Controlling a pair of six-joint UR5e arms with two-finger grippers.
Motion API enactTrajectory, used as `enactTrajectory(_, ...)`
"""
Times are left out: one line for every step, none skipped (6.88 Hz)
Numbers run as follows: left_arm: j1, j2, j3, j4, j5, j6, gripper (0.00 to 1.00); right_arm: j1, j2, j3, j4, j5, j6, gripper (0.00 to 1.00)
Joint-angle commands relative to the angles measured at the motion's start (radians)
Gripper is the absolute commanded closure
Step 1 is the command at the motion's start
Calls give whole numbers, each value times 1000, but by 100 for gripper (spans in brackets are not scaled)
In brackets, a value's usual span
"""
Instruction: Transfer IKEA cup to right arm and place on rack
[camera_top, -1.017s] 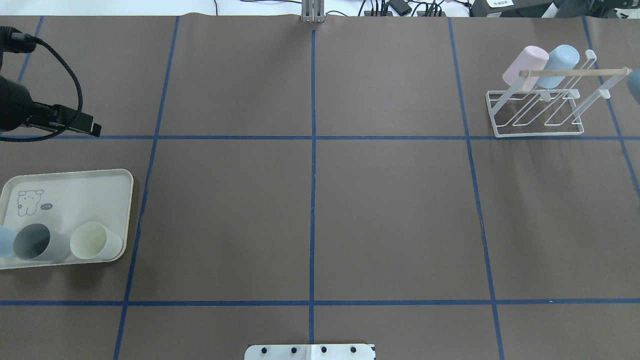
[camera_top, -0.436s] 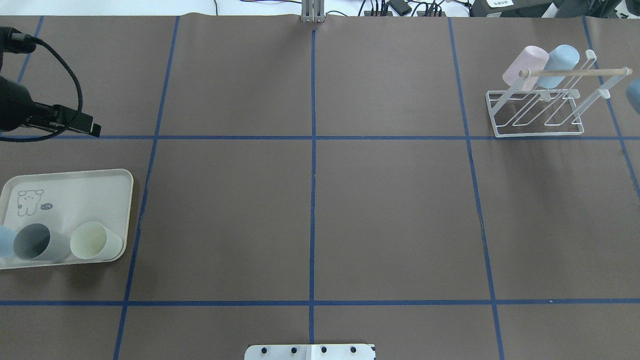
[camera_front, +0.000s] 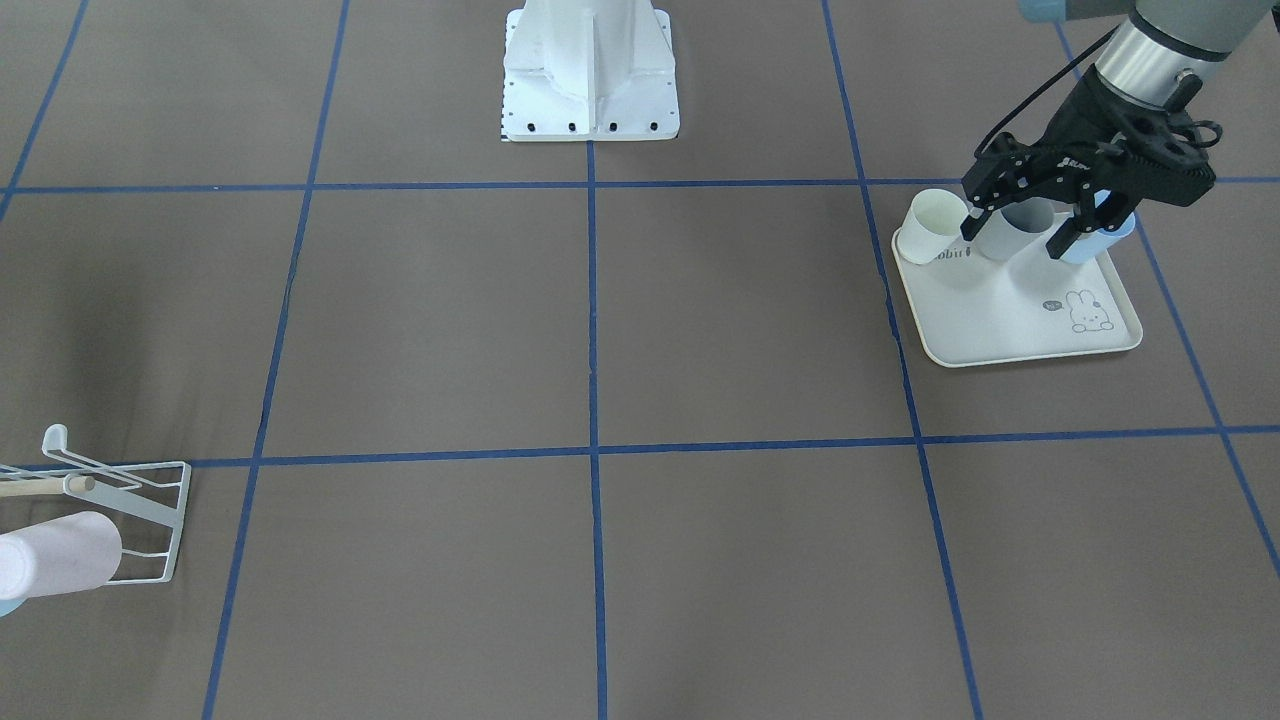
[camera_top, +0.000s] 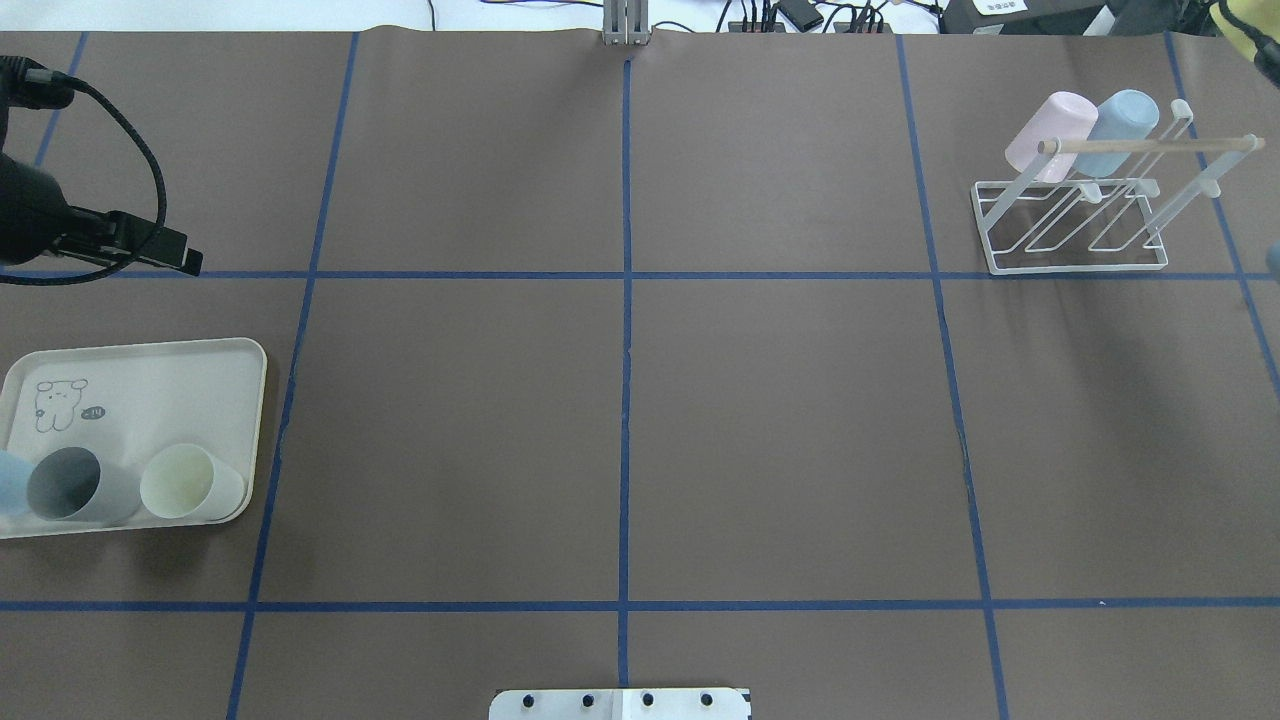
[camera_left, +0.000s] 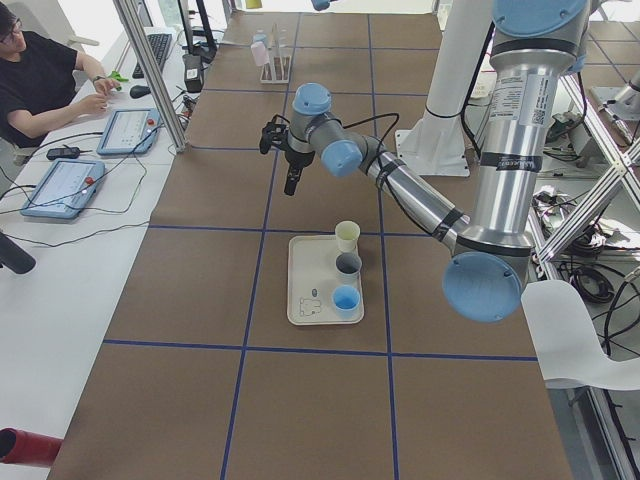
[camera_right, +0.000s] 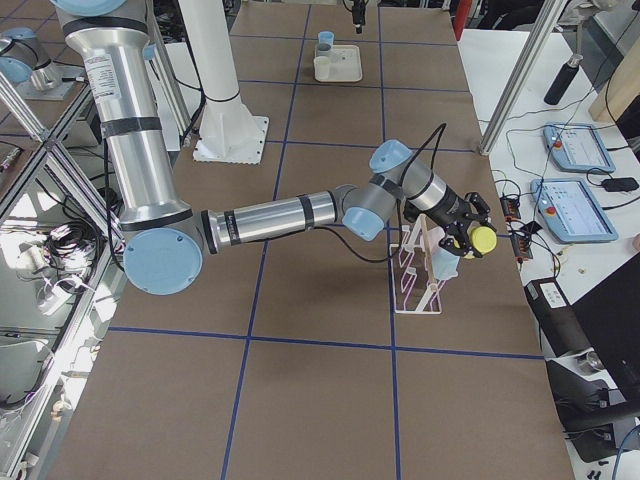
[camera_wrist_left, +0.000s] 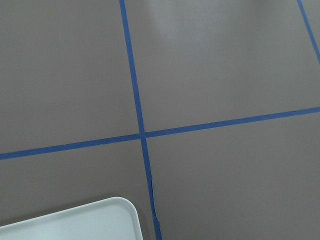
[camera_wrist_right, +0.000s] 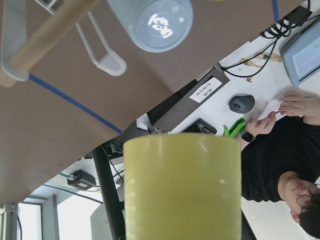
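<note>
Nearest the robot base, I have the cream rabbit-print tray (camera_top: 150, 370) on the left side of the table. Three cups stand on it in a row: cream cup (camera_top: 190, 482), grey cup (camera_top: 75, 485) and blue cup (camera_top: 8, 483). Just beyond the tray, my left gripper (camera_front: 1015, 236) hangs raised above the table with its jaws spread and nothing between them. Farther out on the right stands the white wire rack (camera_top: 1078, 267) with its wooden rod (camera_top: 1150, 146). A pink cup (camera_top: 1050, 125) and a light blue cup (camera_top: 1122, 125) sit upside down on its prongs. Past the rack, the yellow-green cup (camera_wrist_right: 182, 190) is in the air at my right gripper (camera_right: 470, 238), near the rack and apart from it. That gripper's jaws are closed on the cup.
</note>
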Motion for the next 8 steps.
enactTrajectory(2, 0, 8, -3, 0, 0, 0, -92, -34, -25, 51, -92, -18, 100)
enactTrajectory(2, 0, 15, -6, 0, 0, 0, -92, -30, -41, 61, -90, -45, 100)
enactTrajectory(2, 0, 19, -8, 0, 0, 0, -92, -27, -47, 63, -90, -58, 100)
enactTrajectory(4, 0, 19, -8, 0, 0, 0, -91, -28, -62, 64, -90, -72, 100)
enactTrajectory(4, 0, 19, -8, 0, 0, 0, -88, -27, -79, 66, -90, -78, 100)
enactTrajectory(4, -1, 19, -8, 0, 0, 0, -81, -24, -88, 63, -91, -79, 100)
enactTrajectory(5, -1, 21, -9, 0, 0, 0, -77, -22, -100, 64, -97, -81, 100)
enactTrajectory(5, -1, 24, -9, 0, 0, 0, -78, -19, -104, 63, -126, -81, 100)
